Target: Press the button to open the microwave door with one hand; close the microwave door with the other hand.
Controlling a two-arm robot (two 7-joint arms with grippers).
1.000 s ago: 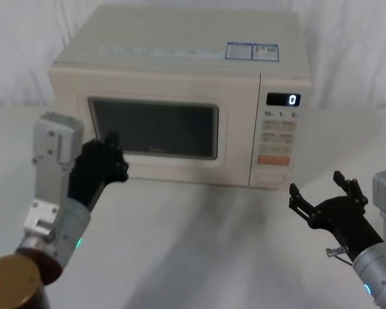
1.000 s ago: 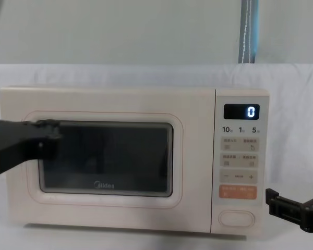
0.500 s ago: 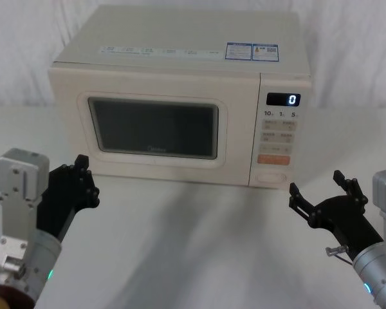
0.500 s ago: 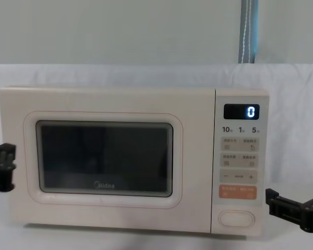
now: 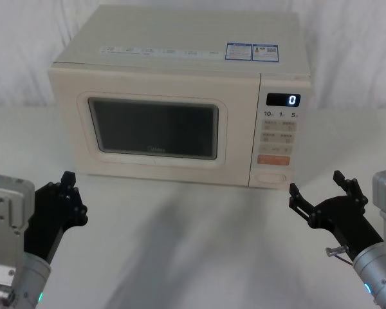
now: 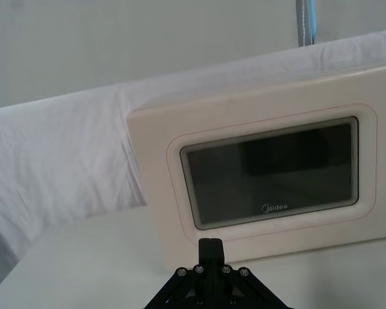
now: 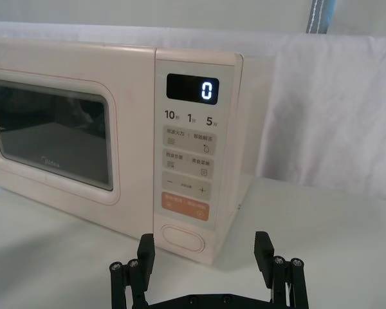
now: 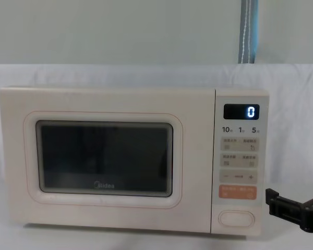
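Microwave door [image 5: 151,129] sits flush and closed on the single microwave [image 5: 180,96], bare table [image 5: 193,251] in front. One button [image 5: 271,177] low on the panel. Right gripper [image 5: 321,196] hovers just off it, jaws apart; left gripper [image 5: 69,193] low near the front-left corner, jaws together.

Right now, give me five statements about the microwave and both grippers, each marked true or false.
1. The microwave door is shut. True.
2. The display reads 5. False: it reads 0.
3. The right gripper is open, off the button. True.
4. The left gripper presses on the door window. False: it hangs over the table, clear of the microwave.
5. The orange key lies below the oval button. False: it sits just above it.
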